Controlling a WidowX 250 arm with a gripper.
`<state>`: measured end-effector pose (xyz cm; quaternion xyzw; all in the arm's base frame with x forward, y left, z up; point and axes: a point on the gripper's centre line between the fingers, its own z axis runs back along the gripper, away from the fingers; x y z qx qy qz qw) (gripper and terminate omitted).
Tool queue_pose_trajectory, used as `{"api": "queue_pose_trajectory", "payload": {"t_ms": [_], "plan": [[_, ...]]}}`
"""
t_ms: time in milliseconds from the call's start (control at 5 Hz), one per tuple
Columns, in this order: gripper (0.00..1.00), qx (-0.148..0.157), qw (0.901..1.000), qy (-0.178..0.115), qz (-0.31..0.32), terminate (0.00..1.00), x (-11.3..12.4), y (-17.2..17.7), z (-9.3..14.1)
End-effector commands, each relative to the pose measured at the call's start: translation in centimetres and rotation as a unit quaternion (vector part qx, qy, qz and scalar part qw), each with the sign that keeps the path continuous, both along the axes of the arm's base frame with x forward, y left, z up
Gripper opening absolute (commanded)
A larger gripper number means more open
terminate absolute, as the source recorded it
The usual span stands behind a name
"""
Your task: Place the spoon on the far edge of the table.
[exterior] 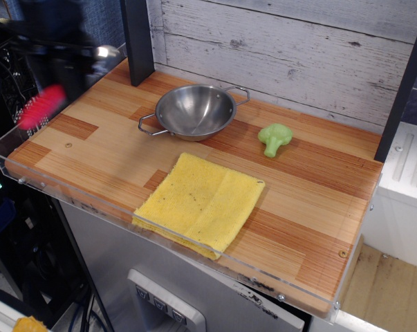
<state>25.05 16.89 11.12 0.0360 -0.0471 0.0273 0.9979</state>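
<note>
While airborne: my gripper [56, 72] clamps the spoon [42, 107] by its blurred red handle.
Position: above the table [312, 207], left edge.
Outstanding: set-down, release.

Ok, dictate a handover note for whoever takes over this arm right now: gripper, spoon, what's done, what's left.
Gripper: blurred at the table's left end; it seems shut on the spoon, though the jaws are unclear.
Spoon: in the air, red handle hanging down over the left edge of the table, silver bowl end up.
Steel bowl, broccoli toy and yellow cloth lie on the table.
Done: spoon picked up.
Left: set it down at the far edge and release.
</note>
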Motion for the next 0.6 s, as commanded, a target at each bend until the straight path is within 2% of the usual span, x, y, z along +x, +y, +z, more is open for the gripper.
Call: {"api": "queue_pose_trajectory", "payload": {"t_ms": [0,200,400], "plan": [[0.0,0.051,0.9977,-0.045,0.005,0.0,2.0,7.6,-0.3],[0.0,0.046,0.9985,-0.024,0.019,0.0,3.1,9.5,-2.6],[0.0,0.023,0.9995,-0.009,0.02,0.0,4.0,8.4,-3.9]]}}
